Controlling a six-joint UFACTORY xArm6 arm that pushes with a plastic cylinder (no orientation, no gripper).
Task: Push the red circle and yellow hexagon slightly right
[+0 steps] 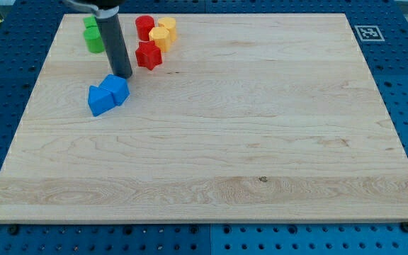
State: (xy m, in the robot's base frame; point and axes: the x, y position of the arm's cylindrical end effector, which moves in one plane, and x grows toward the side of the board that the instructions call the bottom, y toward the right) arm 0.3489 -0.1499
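- Red circle (144, 27): upright near the table's (261, 142) top edge, at the view's upper left, touching the yellow hexagon (166, 28) on its right.
- A second yellow block (159, 38) lies just behind the hexagon, and a red star (148, 55) just below the pair.
- My tip (122, 74): left of and below the pair, clear of it, just above two blue blocks (108, 94).
- Green blocks (93, 35): partly behind the rod.
- Jaws: none fitted, so no grasp state applies.
- Progress: judged not begun; the tip must reach the circle's left side.
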